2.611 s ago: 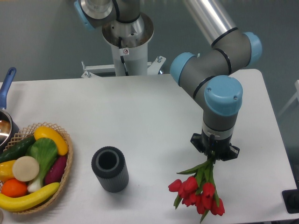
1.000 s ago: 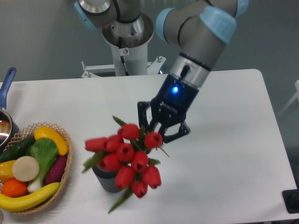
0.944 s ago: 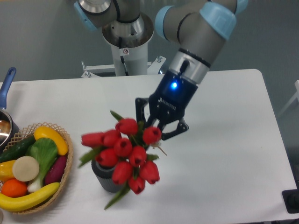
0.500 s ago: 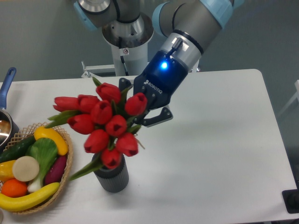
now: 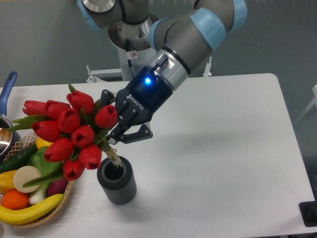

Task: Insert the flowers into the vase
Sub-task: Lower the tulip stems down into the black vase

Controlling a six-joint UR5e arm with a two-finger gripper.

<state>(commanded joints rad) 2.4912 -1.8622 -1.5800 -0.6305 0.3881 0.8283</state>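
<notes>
Insertion not begun: stem ends above vase mouth, bunch not yet seated.
Arm's gripper [image 5: 119,135] has jaws pinching the flowers [image 5: 67,133], which lean left over the basket [image 5: 64,201]; vase [image 5: 117,180] upright on table [image 5: 223,148]. Left: straighten, lower, release.

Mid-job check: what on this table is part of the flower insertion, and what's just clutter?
In the job:
- flowers, stems above the vase mouth
- vase
- hand, shut on the stems

Lying about:
- wicker basket of fruit and vegetables
- pot at left edge
</notes>
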